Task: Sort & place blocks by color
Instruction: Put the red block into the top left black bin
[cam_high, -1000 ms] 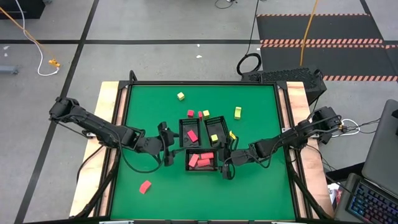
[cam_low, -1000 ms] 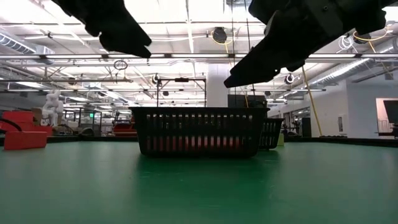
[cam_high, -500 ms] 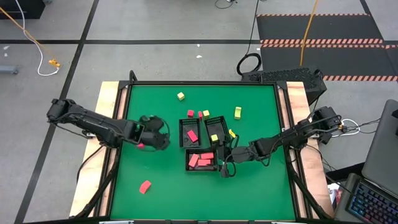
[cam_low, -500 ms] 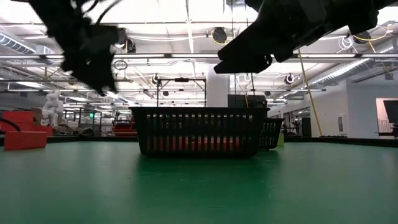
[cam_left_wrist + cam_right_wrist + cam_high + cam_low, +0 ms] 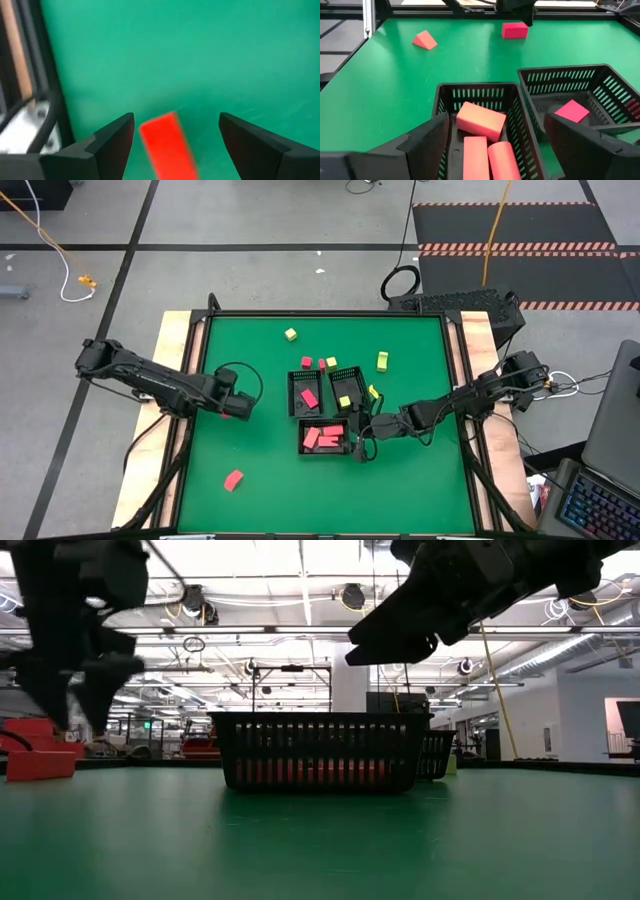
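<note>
My left gripper hangs open over the table's left half, fingers pointing down. A red bar block lies flat on the green mat below, between the fingers and apart from them. My right gripper is open and hovers level over the right end of the near black mesh tray. That tray holds several red blocks. A red wedge block rests near the table's near left corner.
Two more mesh trays stand side by side behind the near one; one holds a red block and the other a yellow-green one. Loose yellow-green blocks and red ones lie farther back. Bare mat lies to the near right.
My left gripper has swung away from the trays toward the table's left edge and now points down over the red bar block. My right gripper has stayed over the near tray, edging slightly toward it.
</note>
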